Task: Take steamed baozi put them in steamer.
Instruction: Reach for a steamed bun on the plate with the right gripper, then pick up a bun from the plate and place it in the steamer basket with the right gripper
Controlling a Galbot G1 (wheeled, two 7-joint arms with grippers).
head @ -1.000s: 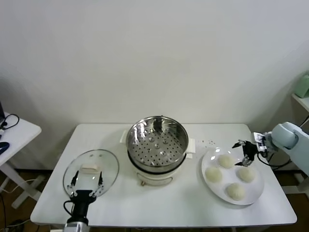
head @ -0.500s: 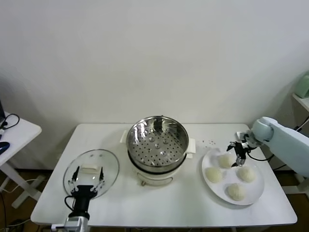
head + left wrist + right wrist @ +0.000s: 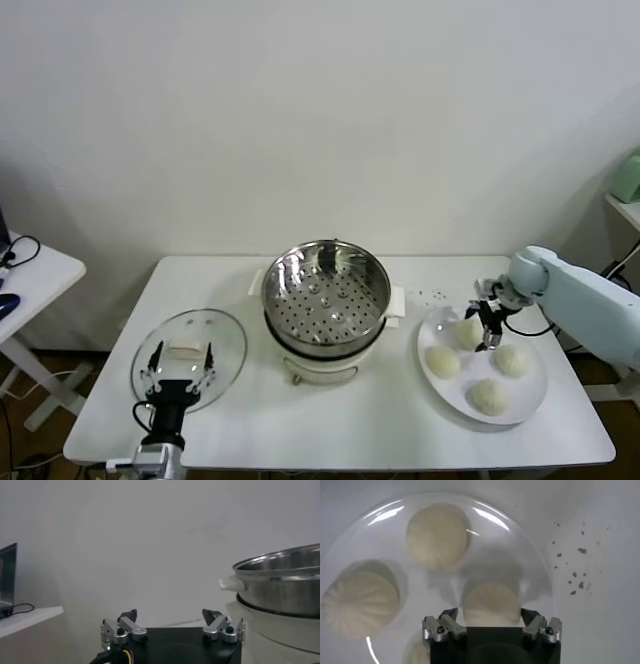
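The steel steamer (image 3: 325, 290) stands on its white cooker base at the table's middle, with no buns in it. Four off-white baozi lie on a white plate (image 3: 536, 388) at the right: (image 3: 466, 333), (image 3: 441, 361), (image 3: 510, 360), (image 3: 488, 396). My right gripper (image 3: 487, 320) is open, low over the plate's rear-left baozi. In the right wrist view the open jaws (image 3: 491, 615) straddle that baozi (image 3: 491, 600); two more baozi (image 3: 437, 536), (image 3: 360, 603) lie farther off. My left gripper (image 3: 178, 365) is open and empty over the glass lid (image 3: 190, 345).
The steamer's rim (image 3: 280, 582) shows beside my open left gripper (image 3: 170, 616) in the left wrist view. Crumbs (image 3: 436, 295) lie on the table between steamer and plate. A side table (image 3: 25, 275) stands at far left. A green object (image 3: 627, 175) sits at far right.
My right gripper has moved left from the plate's right edge to over the rear-left baozi, jaws now around it. The left gripper shifted slightly over the lid.
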